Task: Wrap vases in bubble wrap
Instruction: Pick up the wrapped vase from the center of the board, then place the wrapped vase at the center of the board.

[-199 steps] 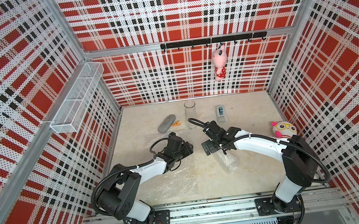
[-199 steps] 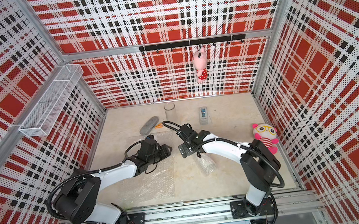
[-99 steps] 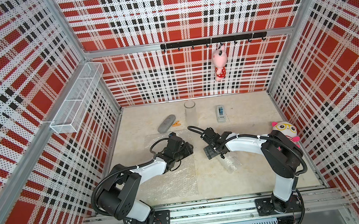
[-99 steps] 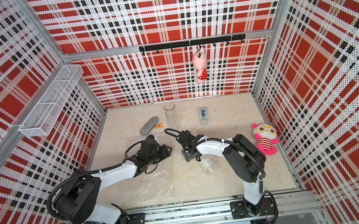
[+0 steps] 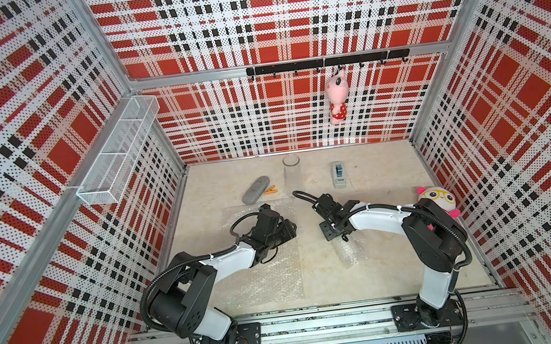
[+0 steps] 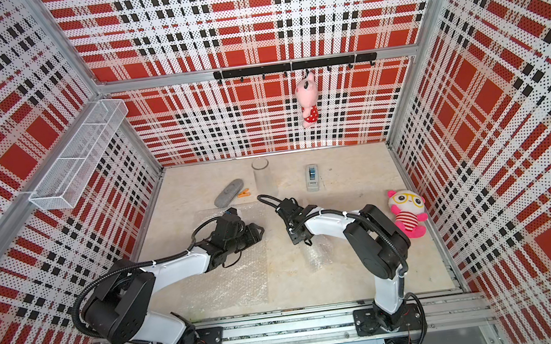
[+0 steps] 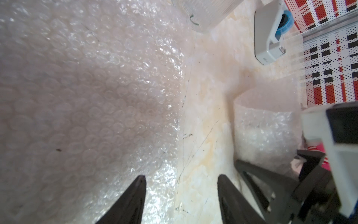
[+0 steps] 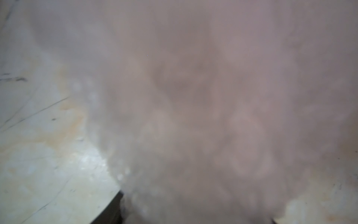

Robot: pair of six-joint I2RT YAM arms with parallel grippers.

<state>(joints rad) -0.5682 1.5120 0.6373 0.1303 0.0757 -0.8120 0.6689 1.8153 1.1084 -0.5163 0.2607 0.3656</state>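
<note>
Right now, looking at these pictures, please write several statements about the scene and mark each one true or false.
1. The clear glass vase stands upright. True.
2. The left gripper holds the flat bubble wrap sheet. False: its jaws are open, with nothing between them.
3. The tape dispenser lies on that sheet. False: it sits on the bare table, apart from the sheet.
4. A pink plush toy hangs from the hook rail. True.
</note>
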